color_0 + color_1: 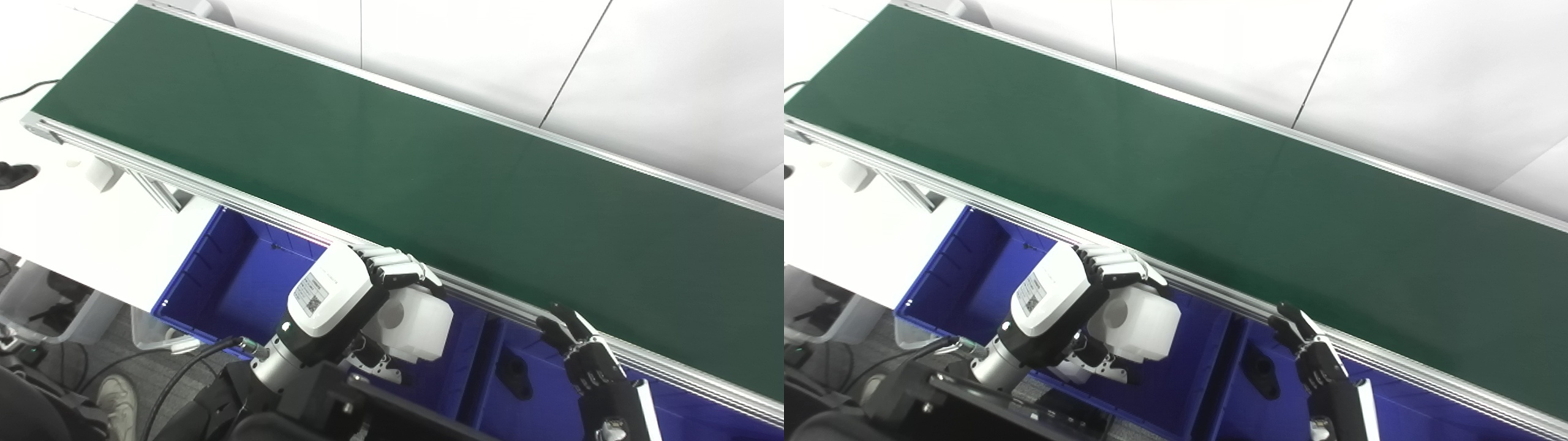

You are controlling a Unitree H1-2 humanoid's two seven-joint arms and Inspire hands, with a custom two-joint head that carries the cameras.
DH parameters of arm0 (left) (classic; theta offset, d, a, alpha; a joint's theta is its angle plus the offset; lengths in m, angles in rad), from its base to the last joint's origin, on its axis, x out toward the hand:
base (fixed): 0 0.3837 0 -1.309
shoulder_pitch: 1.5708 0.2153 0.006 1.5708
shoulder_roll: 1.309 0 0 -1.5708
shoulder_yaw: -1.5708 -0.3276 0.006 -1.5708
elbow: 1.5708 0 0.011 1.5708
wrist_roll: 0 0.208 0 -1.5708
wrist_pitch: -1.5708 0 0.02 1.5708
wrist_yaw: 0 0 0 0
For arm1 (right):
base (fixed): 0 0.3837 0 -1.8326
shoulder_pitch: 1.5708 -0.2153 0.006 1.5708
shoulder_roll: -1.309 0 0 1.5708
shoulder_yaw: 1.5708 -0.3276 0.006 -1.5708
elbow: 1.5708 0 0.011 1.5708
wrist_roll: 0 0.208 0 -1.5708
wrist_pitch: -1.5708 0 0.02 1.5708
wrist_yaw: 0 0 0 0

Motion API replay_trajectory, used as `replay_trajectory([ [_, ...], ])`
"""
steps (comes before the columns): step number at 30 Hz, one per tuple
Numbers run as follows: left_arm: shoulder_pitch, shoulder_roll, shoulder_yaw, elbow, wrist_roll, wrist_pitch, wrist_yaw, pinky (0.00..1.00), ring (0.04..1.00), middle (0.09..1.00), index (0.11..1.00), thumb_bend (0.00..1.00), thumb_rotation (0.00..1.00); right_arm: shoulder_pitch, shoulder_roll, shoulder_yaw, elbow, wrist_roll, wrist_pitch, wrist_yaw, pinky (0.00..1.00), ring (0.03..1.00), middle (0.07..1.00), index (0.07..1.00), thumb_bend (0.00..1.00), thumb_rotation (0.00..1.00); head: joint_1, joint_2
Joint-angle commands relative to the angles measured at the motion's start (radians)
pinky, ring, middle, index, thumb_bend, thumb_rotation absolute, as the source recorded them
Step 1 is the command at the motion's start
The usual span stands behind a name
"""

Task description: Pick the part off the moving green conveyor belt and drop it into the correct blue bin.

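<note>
I am gripping the white part (pixel 413 324) in my left hand (pixel 361 288), holding it above the left blue bin (pixel 233 275), off the green conveyor belt (pixel 392 159); my right hand (pixel 582 358) is waiting beside the belt, fingers apart, holding nothing

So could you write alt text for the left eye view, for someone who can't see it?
A white left robot hand holds a white blocky part above a blue bin, beside an empty green conveyor belt running diagonally. A black right robot hand waits with fingers apart over a second blue bin holding a dark part.
</note>
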Motion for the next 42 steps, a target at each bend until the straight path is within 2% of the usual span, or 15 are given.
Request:
replay_trajectory([
  [1,-0.001,0.001,0.002,-0.034,-0.011,0.008,-0.015,0.83,0.898,0.960,0.999,1.00,0.46,0.009,-0.004,-0.005,-0.042,0.010,-0.001,0.011,0.84,0.833,0.891,0.834,1.00,0.96,-0.001,0.001],
  [5,-0.003,0.007,0.004,-0.051,-0.009,0.040,-0.083,0.86,0.913,0.970,1.000,1.00,0.49,0.009,-0.006,-0.005,-0.047,0.010,0.011,0.012,0.85,0.844,0.893,0.836,1.00,0.97,-0.001,0.002],
  [7,-0.002,0.004,0.005,-0.056,0.000,0.060,-0.112,0.86,0.902,0.940,0.953,1.00,0.43,0.009,-0.006,-0.005,-0.049,0.015,0.016,0.013,0.85,0.843,0.891,0.833,1.00,0.96,0.000,0.002],
  [8,0.000,-0.005,0.005,-0.053,0.003,0.064,-0.107,0.76,0.810,0.816,0.802,1.00,0.31,0.010,-0.005,-0.005,-0.049,0.017,0.017,0.013,0.85,0.843,0.890,0.833,1.00,0.96,0.000,0.001],
  [10,0.004,-0.023,0.005,-0.044,0.001,0.058,-0.076,0.69,0.741,0.737,0.699,1.00,0.23,0.010,-0.005,-0.004,-0.049,0.017,0.017,0.013,0.85,0.841,0.890,0.833,1.00,0.96,0.000,0.002],
  [11,0.006,-0.031,0.004,-0.040,-0.002,0.053,-0.060,0.57,0.617,0.650,0.595,0.96,0.13,0.010,-0.004,-0.004,-0.049,0.016,0.016,0.012,0.85,0.841,0.889,0.833,1.00,0.96,0.000,0.002],
  [14,0.010,-0.034,-0.001,-0.030,-0.010,0.036,-0.039,0.41,0.447,0.540,0.525,0.86,0.01,0.009,-0.004,-0.003,-0.050,0.015,0.018,0.013,0.86,0.840,0.888,0.832,1.00,0.96,0.000,0.002],
  [16,0.008,-0.023,-0.003,-0.035,-0.020,0.040,-0.060,0.39,0.445,0.576,0.666,0.87,0.11,0.008,-0.005,-0.004,-0.047,0.016,0.014,0.013,0.85,0.837,0.888,0.832,1.00,0.96,-0.001,0.000],
  [17,0.002,-0.012,-0.004,-0.034,-0.027,0.041,-0.076,0.43,0.520,0.667,0.839,0.94,0.23,0.007,-0.005,-0.004,-0.046,0.016,0.014,0.014,0.85,0.829,0.889,0.833,1.00,0.96,-0.001,0.000],
  [18,-0.008,0.000,-0.007,-0.031,-0.041,0.042,-0.094,0.49,0.601,0.742,0.931,0.98,0.31,0.007,-0.006,-0.003,-0.045,0.017,0.015,0.014,0.85,0.826,0.890,0.833,1.00,0.96,-0.001,0.000],
  [21,-0.037,0.024,-0.010,-0.018,-0.043,0.040,-0.121,0.62,0.735,0.851,0.989,1.00,0.40,0.005,-0.008,-0.003,-0.044,0.016,0.015,0.016,0.86,0.830,0.891,0.833,1.00,0.96,0.000,-0.001],
  [25,-0.046,0.032,-0.014,-0.026,-0.040,0.055,-0.148,0.74,0.842,0.949,1.000,1.00,0.42,0.004,-0.009,-0.002,-0.044,0.019,0.017,0.018,0.87,0.836,0.892,0.834,1.00,0.97,-0.002,0.000],
  [36,-0.040,0.026,-0.012,-0.023,-0.074,0.058,-0.159,0.73,0.827,0.931,1.000,1.00,0.41,0.002,-0.013,0.001,-0.044,0.028,0.024,0.021,0.85,0.828,0.892,0.833,1.00,0.96,-0.003,0.000],
  [39,-0.026,-0.004,-0.002,-0.023,-0.185,0.086,-0.161,0.65,0.707,0.780,0.921,0.85,0.37,0.002,-0.014,0.001,-0.043,0.027,0.023,0.021,0.85,0.825,0.891,0.834,1.00,0.96,-0.004,0.000],
  [42,-0.014,-0.034,0.009,-0.034,-0.285,0.128,-0.179,0.53,0.543,0.584,0.800,0.69,0.16,0.002,-0.015,0.000,-0.040,0.032,0.020,0.021,0.85,0.821,0.891,0.836,1.00,0.96,-0.003,0.001],
])
